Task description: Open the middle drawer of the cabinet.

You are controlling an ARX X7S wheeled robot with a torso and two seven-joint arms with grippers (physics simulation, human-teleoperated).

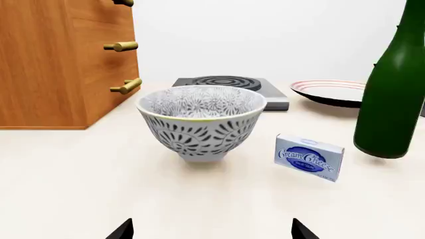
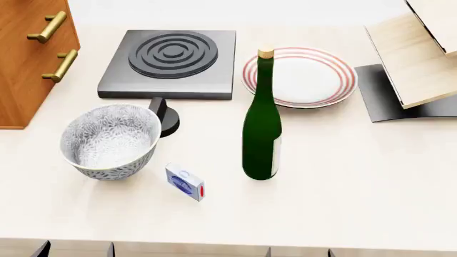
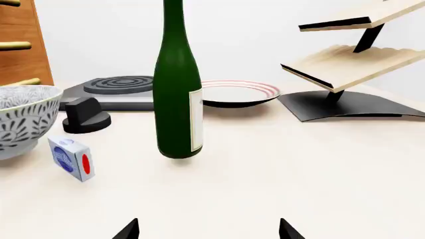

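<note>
The orange-brown cabinet [image 2: 25, 80] stands at the table's far left, with brass bar handles on its drawer fronts. The middle drawer's handle [image 1: 121, 46] shows end-on in the left wrist view, between the top and bottom handles. It also shows in the head view [image 2: 46, 27] and the right wrist view [image 3: 13, 46]. All the drawers look shut. My left gripper [image 1: 212, 231] is open and empty, low at the table's near edge [image 2: 77, 250], far from the cabinet. My right gripper [image 3: 207, 230] is open and empty, near the front edge [image 2: 300, 251].
A patterned bowl [image 2: 107, 142], a cream cheese box [image 2: 185, 183] and a tall green bottle [image 2: 261, 123] stand between the grippers and the back. A stove plate [image 2: 170, 61] with a black knob [image 2: 166, 118], a striped plate [image 2: 300, 75] and a pale wooden rack [image 2: 418, 53] are behind.
</note>
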